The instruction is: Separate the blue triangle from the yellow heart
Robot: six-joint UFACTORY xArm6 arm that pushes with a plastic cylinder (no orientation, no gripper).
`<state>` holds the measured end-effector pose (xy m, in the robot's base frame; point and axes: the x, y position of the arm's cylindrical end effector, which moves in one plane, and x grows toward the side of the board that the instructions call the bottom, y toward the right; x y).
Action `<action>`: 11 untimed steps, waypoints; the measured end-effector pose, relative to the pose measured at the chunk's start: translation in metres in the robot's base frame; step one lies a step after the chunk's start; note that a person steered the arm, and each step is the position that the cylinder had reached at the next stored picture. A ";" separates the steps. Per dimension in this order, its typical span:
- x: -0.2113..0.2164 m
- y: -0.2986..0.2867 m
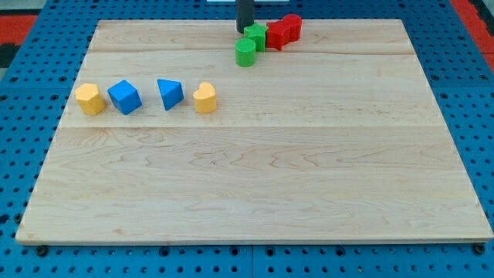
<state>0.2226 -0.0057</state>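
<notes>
The blue triangle (170,93) lies on the wooden board (255,177) at the view's left, with the yellow heart (204,98) just to its right, a small gap between them. My tip (244,30) is at the view's top centre, far from both, right beside the green blocks.
A blue cube (124,96) and a yellow pentagon-like block (89,99) lie left of the triangle in the same row. At the top, a green cylinder (245,52), a green block (255,36) and two red blocks (283,31) cluster by my tip.
</notes>
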 end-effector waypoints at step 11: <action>0.084 -0.029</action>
